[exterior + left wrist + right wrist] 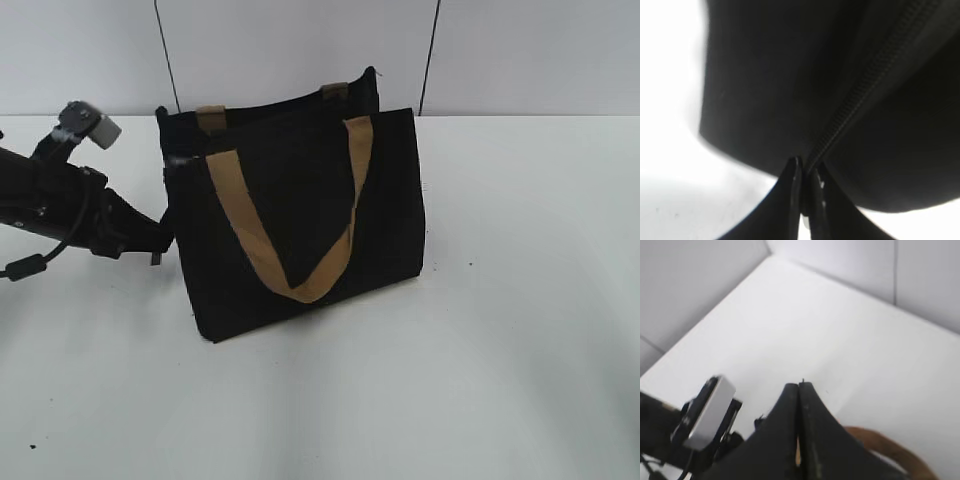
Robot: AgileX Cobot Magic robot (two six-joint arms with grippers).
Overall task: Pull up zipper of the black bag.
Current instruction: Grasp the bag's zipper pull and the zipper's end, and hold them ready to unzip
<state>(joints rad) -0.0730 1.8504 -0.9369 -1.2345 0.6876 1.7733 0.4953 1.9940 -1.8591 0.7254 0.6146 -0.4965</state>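
The black bag (300, 190) stands upright mid-table, its tan strap handle (250, 235) hanging down the front. My left gripper (163, 238) is at the bag's left end. In the left wrist view its fingers (806, 172) are pinched together at the near end of the zipper (860, 95), which runs up and right across the black fabric (765, 75). The pull tab is hidden between the fingers. My right gripper (799, 387) is shut, with nothing visible between the tips. It does not show in the exterior view.
The white table (520, 330) meets pale wall panels at the back. In the right wrist view the left arm's camera housing (707, 412) is at lower left and a tan strap (885, 447) at lower right.
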